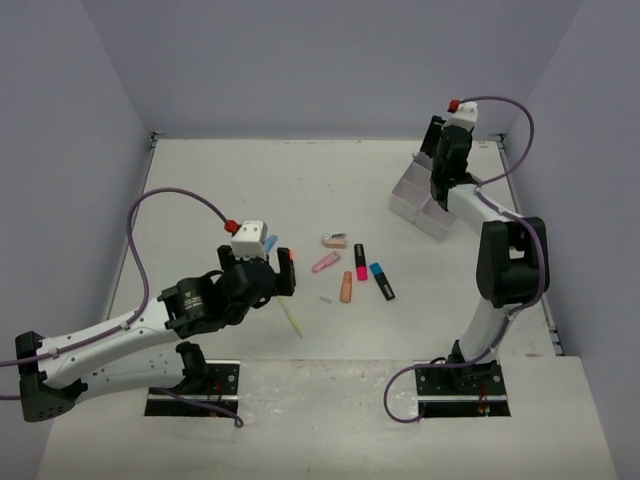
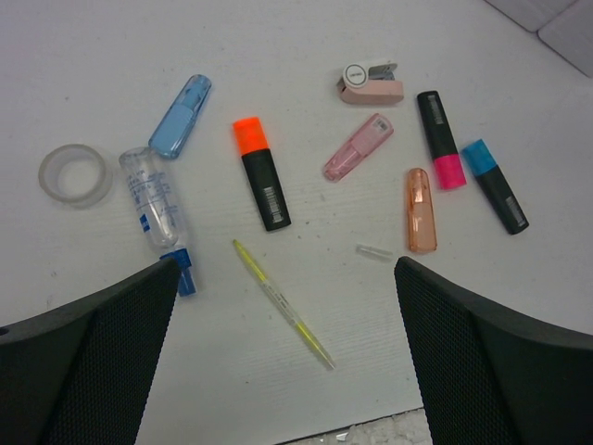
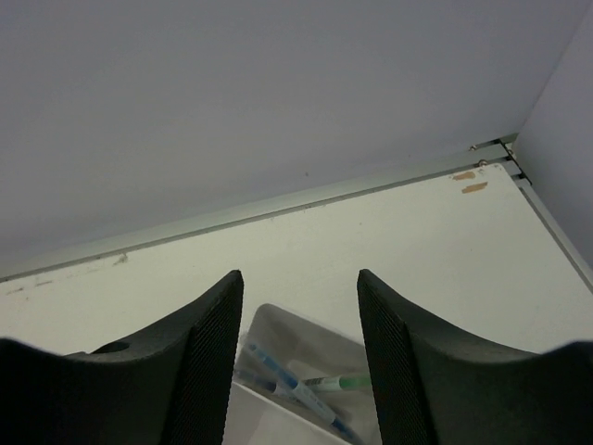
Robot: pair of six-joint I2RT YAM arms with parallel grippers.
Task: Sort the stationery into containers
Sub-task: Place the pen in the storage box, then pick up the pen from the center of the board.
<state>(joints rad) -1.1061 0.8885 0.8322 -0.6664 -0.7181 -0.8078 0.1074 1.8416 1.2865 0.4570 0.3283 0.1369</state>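
My left gripper [image 2: 285, 269] hangs open above the loose stationery, holding nothing. Right below it lies a thin yellow pen [image 2: 283, 304]. Around that are an orange-capped highlighter [image 2: 261, 173], a pink-capped highlighter [image 2: 440, 139], a blue-capped highlighter [image 2: 494, 185], a clear marker with a blue cap [image 2: 157, 209], a clear tape roll [image 2: 74, 174] and a pink stapler. My right gripper [image 3: 299, 278] is open over the white tray [image 1: 412, 195] at the far right. A blue pen [image 3: 287, 380] and a green pen [image 3: 347, 380] lie in the compartment under it.
A light blue capsule [image 2: 181, 116], a pink capsule [image 2: 358, 146], an orange capsule [image 2: 420, 209] and a tiny clear cap [image 2: 374, 252] lie among the items. The table's near edge shows just below the yellow pen. Walls close the back and both sides.
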